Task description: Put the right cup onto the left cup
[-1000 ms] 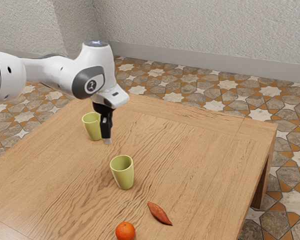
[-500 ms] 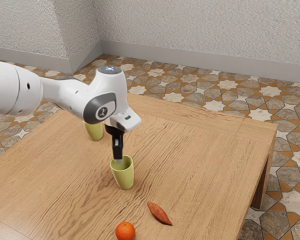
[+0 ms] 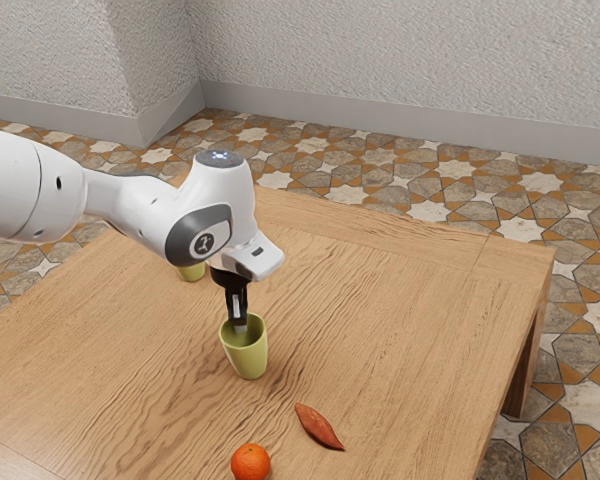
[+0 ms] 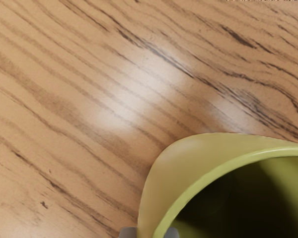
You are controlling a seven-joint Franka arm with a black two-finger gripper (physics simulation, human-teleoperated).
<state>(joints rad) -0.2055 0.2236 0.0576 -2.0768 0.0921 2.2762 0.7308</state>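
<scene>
In the exterior view my gripper [image 3: 240, 328] points down at the rim of the nearer green cup [image 3: 248, 355], which stands upright on the table. The wrist view has that green cup [image 4: 188, 161] close under the hand, with its dark inside in sight. There my gripper [image 4: 150, 232] is shut on the cup's wall, one grey fingertip outside and the other inside. Behind the hand in the exterior view is the other green cup [image 3: 192, 272]; the arm hides most of it.
An orange [image 3: 251, 462] lies near the exterior view's lower edge. To its upper right is a reddish-brown, pointed sweet-potato-like item [image 3: 319, 427]. The wooden table [image 3: 410, 310] has its far edge toward the exterior view's upper right.
From beside the farther cup, my hand has moved across to the nearer cup and down to its rim, and the fingers have closed on its wall. Both cups stay where they were.
</scene>
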